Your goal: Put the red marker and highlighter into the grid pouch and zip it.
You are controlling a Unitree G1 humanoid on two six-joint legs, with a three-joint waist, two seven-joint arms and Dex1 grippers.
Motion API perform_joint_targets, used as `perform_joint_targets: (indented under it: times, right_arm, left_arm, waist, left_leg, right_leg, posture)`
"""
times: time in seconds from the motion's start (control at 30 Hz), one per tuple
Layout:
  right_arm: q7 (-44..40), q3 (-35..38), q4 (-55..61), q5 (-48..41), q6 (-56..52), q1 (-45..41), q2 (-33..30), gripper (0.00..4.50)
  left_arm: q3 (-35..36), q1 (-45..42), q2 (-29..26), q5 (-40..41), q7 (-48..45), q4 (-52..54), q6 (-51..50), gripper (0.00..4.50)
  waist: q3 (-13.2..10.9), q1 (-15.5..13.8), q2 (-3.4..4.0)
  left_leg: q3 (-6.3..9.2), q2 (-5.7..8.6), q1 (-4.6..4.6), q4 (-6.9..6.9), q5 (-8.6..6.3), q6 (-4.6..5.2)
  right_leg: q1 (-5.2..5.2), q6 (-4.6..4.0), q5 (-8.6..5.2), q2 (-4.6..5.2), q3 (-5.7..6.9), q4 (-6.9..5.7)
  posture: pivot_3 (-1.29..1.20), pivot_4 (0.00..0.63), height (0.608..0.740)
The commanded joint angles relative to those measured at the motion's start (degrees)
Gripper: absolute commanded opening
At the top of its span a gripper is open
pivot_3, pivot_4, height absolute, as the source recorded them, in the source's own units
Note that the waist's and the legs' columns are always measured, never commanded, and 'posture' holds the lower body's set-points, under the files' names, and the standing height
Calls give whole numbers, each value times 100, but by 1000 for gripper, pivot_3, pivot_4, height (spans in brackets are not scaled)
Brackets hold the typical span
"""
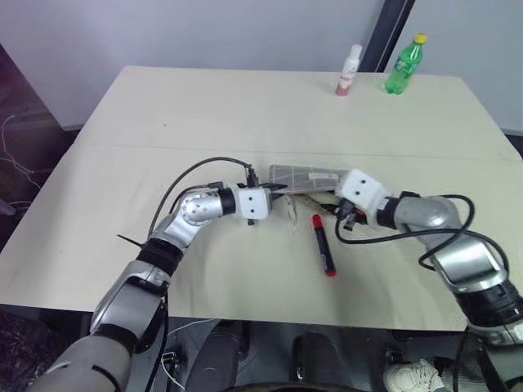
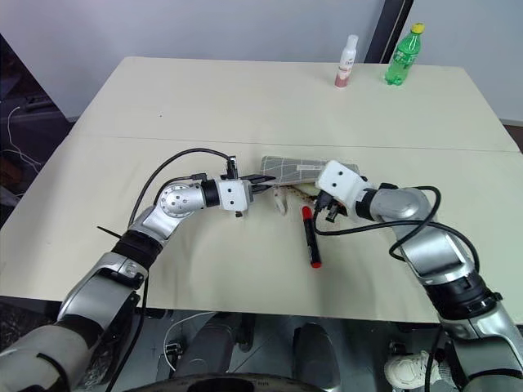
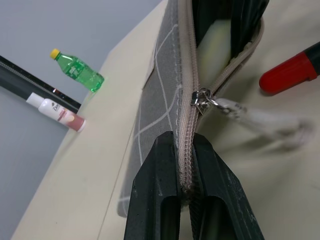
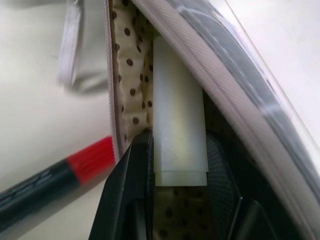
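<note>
Red marker, loose on worktop, lower centre of frame.
Left tool clenched on grid pouch edge; right tool grasping highlighter inside pouch mouth, mid-frame.

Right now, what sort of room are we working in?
Probably an office or lab workspace: a large plain beige table against a bare grey wall, with stationery, the grid pouch and red marker, plus a green bottle.

Even, soft overhead light leaves the pale beige tabletop bright with only faint shadows beneath the arms, while both wrist views go soft up close, blurring the white zipper pull cord and the black-barrelled red marker.
</note>
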State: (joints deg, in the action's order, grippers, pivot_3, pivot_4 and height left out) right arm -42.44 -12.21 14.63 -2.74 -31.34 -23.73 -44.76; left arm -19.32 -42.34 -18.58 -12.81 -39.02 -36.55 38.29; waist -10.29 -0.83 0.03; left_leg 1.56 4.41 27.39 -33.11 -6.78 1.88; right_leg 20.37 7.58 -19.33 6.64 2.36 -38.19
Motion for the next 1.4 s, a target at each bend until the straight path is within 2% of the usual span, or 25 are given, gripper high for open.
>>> perform_joint_targets:
  times: [0.03,0.07,0.17,0.2,0.3,0.33,0.47,0.57,0.67,0.8,1.0,1.17,1.27,1.37,1.4]
  right_arm:
    - [25,258,42,-64,181,13,111,857]
    - [18,384,48,-169,128,50,154,857]
    - [-32,682,282,-385,137,281,193,2454]
    - [-53,822,438,-542,89,384,228,2738]
    - [-74,1258,906,-1037,-179,658,330,4228]
    - [-114,1384,1080,-1205,-320,777,320,4432]
    - [-53,1946,1708,-1902,-818,1278,439,4432]
    - [-187,2484,2349,-2590,-1115,2086,476,4432]
    - [-102,2789,2811,-2798,-1372,2960,413,4432]
    - [690,2446,3088,-2487,-1811,3595,566,4432]
    - [1694,1784,2943,-2276,-2285,3131,1171,4432]
    - [2018,1094,2720,-2125,-2539,2525,1423,4432]
    - [2094,622,2494,-1624,-2454,2422,1019,4432]
    - [2101,478,2386,-1401,-2397,2472,754,4432]
    - [2090,487,2357,-1398,-2410,2508,722,4210]
  left_arm:
    - [115,-7,37,202,15,269,54,0]
    - [133,4,34,218,32,275,20,0]
    - [172,36,1,202,107,252,-44,0]
    - [174,42,-11,181,130,240,-58,0]
    - [171,55,-27,167,156,243,-90,0]
    - [169,58,-27,174,150,249,-102,0]
    - [159,62,-17,188,127,269,-130,0]
    - [163,49,-50,148,154,246,-145,0]
    - [178,44,-106,109,199,183,-123,0]
    - [168,40,-175,79,247,101,-70,0]
    - [111,3,-167,22,282,9,9,0]
    - [109,-36,-144,-9,291,-17,31,0]
    - [124,-29,-159,-24,299,38,27,0]
    - [149,-2,-190,-20,313,103,6,0]
    - [150,12,-204,-27,321,115,9,0]
  waist:
    - [0,3,0]
    - [0,2,0]
    - [0,6,0]
    - [0,7,0]
    - [0,7,0]
    - [0,6,0]
    - [0,-9,0]
    - [0,-29,0]
    - [1,-23,0]
    - [2,13,1]
    - [3,9,2]
    - [2,0,1]
    - [3,-5,1]
    - [3,-5,1]
    - [3,-6,1]
  left_leg:
    - [0,0,0,0,0,0]
    - [0,0,0,0,0,0]
    - [0,0,0,0,1,1]
    - [0,-1,0,0,1,2]
    - [0,-1,0,1,3,4]
    - [0,-2,0,0,2,4]
    - [1,-2,-1,-1,-3,-3]
    - [2,-2,0,0,-4,-2]
    - [1,-2,0,1,-7,2]
    - [0,-4,-4,-1,-7,2]
    - [-2,-10,-6,1,-7,0]
    - [-1,-7,-3,0,-7,0]
    - [-1,-6,-3,1,-7,0]
    - [-2,-3,-2,1,-7,0]
    - [-1,-4,-2,1,-7,0]
  right_leg:
    - [0,0,0,-1,0,0]
    - [0,0,0,-1,0,-1]
    - [-2,1,0,-3,0,-2]
    - [-1,1,1,-3,0,-2]
    - [-1,1,1,-4,0,-3]
    - [0,1,1,-4,0,-3]
    - [-3,1,1,-3,0,-3]
    - [-3,1,1,0,0,-2]
    - [-3,1,1,7,-1,0]
    - [-5,1,1,7,-2,-1]
    - [-2,-1,0,7,-6,0]
    - [-2,0,0,7,-5,2]
    - [-1,0,0,7,-5,2]
    - [-1,0,0,8,-5,2]
    - [-1,0,0,8,-4,2]
  posture:
    - [0,150,740]
    - [0,150,740]
    - [0,150,740]
    - [0,150,740]
    - [0,150,740]
    - [0,150,740]
    - [0,150,740]
    - [0,150,740]
    - [0,150,740]
    - [0,150,740]
    - [0,150,740]
    - [0,150,740]
    - [0,150,740]
    - [0,150,740]
    - [0,150,740]
